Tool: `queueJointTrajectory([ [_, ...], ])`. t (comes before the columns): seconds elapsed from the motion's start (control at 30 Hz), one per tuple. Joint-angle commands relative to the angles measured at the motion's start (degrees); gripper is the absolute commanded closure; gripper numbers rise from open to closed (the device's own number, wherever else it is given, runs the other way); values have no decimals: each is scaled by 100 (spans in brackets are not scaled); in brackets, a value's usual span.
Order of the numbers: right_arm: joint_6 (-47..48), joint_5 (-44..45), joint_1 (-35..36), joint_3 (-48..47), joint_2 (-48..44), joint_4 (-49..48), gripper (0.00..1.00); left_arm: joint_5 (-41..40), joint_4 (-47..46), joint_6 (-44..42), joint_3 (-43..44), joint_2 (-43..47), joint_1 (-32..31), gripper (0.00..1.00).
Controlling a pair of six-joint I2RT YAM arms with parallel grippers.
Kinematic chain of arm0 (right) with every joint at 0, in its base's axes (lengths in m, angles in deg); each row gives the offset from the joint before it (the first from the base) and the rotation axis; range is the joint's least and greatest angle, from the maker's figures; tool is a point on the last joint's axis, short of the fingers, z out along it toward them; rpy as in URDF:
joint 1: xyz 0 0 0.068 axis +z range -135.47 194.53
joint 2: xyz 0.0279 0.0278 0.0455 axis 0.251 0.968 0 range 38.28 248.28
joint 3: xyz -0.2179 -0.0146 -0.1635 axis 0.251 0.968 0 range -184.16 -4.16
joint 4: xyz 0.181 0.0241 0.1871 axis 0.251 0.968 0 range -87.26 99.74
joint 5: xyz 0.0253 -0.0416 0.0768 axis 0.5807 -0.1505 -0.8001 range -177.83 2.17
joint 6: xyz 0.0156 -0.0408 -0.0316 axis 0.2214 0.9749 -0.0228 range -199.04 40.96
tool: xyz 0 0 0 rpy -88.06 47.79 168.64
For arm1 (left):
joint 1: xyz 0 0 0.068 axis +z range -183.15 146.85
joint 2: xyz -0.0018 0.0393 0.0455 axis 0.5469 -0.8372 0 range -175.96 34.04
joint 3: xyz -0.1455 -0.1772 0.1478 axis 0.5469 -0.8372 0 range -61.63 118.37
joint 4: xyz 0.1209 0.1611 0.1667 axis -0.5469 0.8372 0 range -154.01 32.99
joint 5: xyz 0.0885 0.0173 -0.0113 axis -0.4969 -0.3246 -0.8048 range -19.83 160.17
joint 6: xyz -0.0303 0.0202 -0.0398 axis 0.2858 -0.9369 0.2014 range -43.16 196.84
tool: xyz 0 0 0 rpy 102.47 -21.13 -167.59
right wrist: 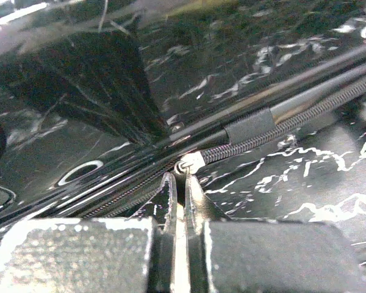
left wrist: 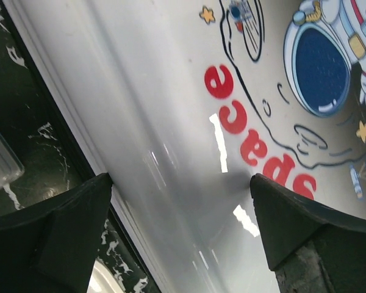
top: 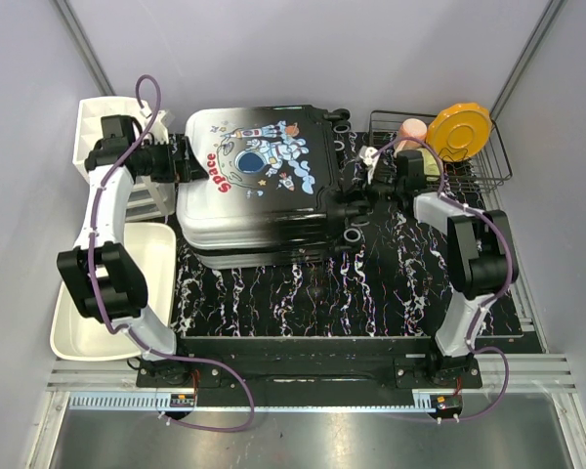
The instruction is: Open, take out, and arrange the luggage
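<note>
Top: the case (top: 259, 186) lies flat and shut between the arms, wheels toward the right one. Left wrist: left gripper (left wrist: 181, 180) spread wide, empty, over the white shell. Right wrist: right gripper (right wrist: 178, 177) pinched closed at the zip slider (right wrist: 186, 163) — the nearer gripper — any hold on it unclear.

Only one word can be read: "Space" (top: 213, 174), in rounded red letters on the lid of the hard-shell suitcase (top: 259, 220). In the top view it runs along the lid's left edge, on the white part of the shell, curving beside the printed cartoon astronaut (top: 273, 147). The left wrist view shows the same word (left wrist: 256, 137) close up. It slants across the glossy white shell and appears upside down there, with the "e" highest and the "S" lowest. Small coloured tags (top: 181, 399) at the arm bases, by the table's near edge, are too small to read.
</note>
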Motion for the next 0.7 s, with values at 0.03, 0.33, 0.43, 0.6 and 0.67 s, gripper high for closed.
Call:
queueJointTrajectory([
  [0.03, 110, -1209, 1053, 822, -1323, 310, 100, 363, 388, -495, 444, -633, -862, 5],
  [0.33, -1236, 231, 1740, 1852, -2108, -569, 100, 170, 1028, -864, 2464, -1346, -1224, 1],
  [0.43, -1078, 724, 1731, 1835, -2152, -463, 100, 283, 1276, -1400, 2853, -847, -1224, 1],
  [0.6, -1638, 742, 1731, 1624, -2003, -542, 100, 1100, 1697, -3077, 1607, 427, -1617, 1],
  [0.67, -1815, 760, 1731, 1667, -1967, -726, 100, 1075, 2119, -4032, 1053, 998, -1987, 1],
])
